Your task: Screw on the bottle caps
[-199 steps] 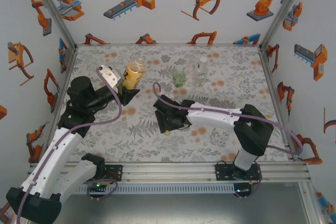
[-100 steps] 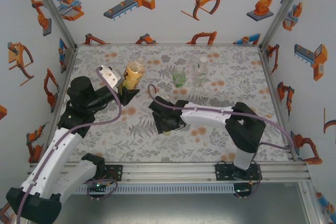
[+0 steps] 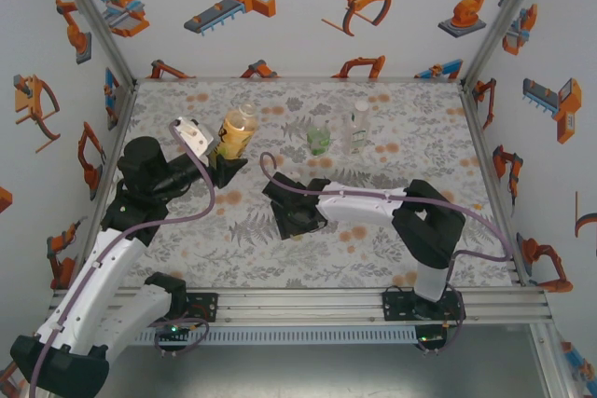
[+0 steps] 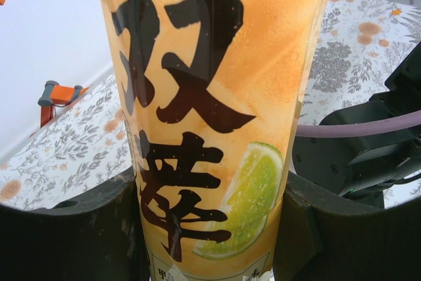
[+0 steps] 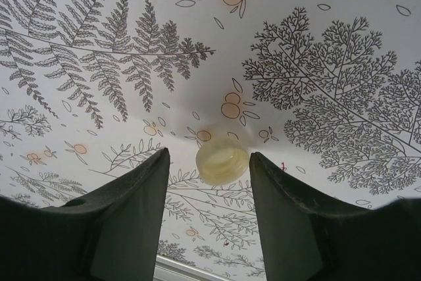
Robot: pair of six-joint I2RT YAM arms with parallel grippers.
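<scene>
My left gripper point(image 3: 224, 163) is shut on the amber bottle point(image 3: 236, 130), which it holds tilted in the air at the back left with its mouth uncovered. In the left wrist view the bottle's yellow label point(image 4: 210, 116) sits tight between both fingers point(image 4: 72, 235). My right gripper point(image 3: 297, 223) is low over the middle of the table. In the right wrist view it is open point(image 5: 208, 156), with a pale yellow bottle cap point(image 5: 222, 160) lying on the cloth between its fingertips. The cap is close to the right finger point(image 5: 289, 215) and apart from the left one.
A squat green-tinted bottle point(image 3: 319, 142) and a slim colourless bottle point(image 3: 357, 128) stand upright at the back middle, beyond my right gripper. The patterned table cloth point(image 3: 233, 240) is bounded by white walls on three sides and a metal rail point(image 3: 373, 300) at the near edge.
My right gripper has slid a little to the left over the table, its arm folding in. The left arm and the amber bottle have stayed put.
</scene>
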